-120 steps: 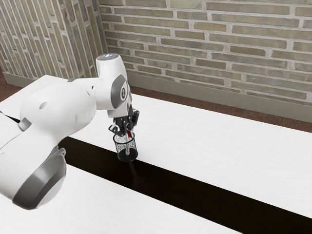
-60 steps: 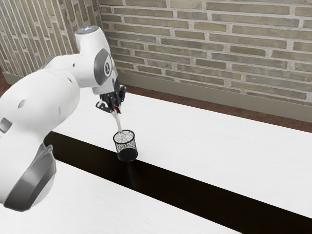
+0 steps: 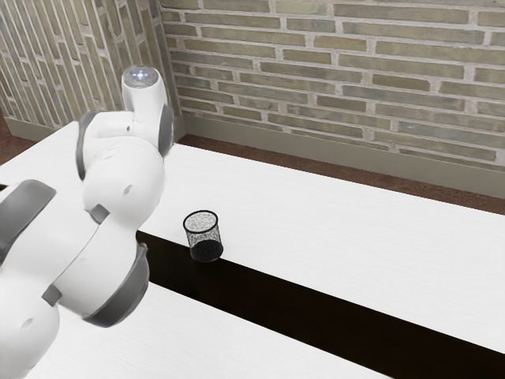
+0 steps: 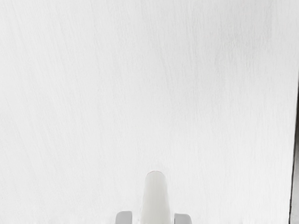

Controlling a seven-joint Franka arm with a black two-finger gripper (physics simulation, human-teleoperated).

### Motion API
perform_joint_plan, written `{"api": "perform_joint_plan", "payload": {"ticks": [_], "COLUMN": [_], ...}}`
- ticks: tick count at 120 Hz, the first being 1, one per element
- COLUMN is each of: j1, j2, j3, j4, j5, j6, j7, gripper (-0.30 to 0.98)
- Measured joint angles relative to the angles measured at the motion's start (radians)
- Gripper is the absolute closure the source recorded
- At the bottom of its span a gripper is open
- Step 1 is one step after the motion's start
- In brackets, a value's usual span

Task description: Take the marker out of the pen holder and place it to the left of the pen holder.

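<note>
Wall (image 3: 339, 75), brick: pale courses, set behind the counter.

Counter (image 3: 347, 213), white: crossed by a dark band (image 3: 292, 304), on which the pen holder stands in part.

Arm (image 3: 122, 185), white with grey joint covers: now folded back toward the exterior view's left, away from the pen holder. Half a second ago the hand was seen above and just beside the rim; it is now concealed behind the arm in that view.

Pen holder (image 3: 203, 237), black wire mesh, round: upright, unmoved through the transfer. The marker, seen in it a second ago and drawn up near its rim after that, is no longer contained. The removal half of the task is therefore judged complete; the placing half is judged to be in hand.

End effector (image 4: 153, 218): whether it is wide, narrow or closed on anything cannot be told.

Marker (image 4: 155, 198), whitish, rounded end: located at the end effector, seen against the white surface. Whether contact with the counter is made cannot be told. Before any release, the side of the pen holder should be confirmed and the marker brought low, as a round barrel may roll.

Emblem (image 3: 140, 76), small, bluish, on the arm's upper cap: not legible. No brand or label can be read.
</note>
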Motion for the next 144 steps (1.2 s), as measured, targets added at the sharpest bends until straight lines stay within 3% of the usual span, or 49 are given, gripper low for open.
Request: {"api": "perform_joint_plan", "payload": {"ticks": [33, 102, 123, 136, 144], "j1": [0.069, 0.087, 0.087, 0.085, 0.013], "j2": [-0.100, -0.132, -0.143, -0.140, 0.006], "j3": [-0.101, -0.191, -0.198, -0.195, -0.131], "j4": [0.001, -0.003, -0.005, -0.007, -0.049], "j5": [-0.124, -0.156, -0.131, -0.125, -0.122], "j6": [0.263, 0.367, 0.359, 0.355, 0.286], "j7": [0.019, 0.028, 0.017, 0.010, 0.007], "gripper": [0.77, 0.76, 0.39, 0.24, 0.17]}}
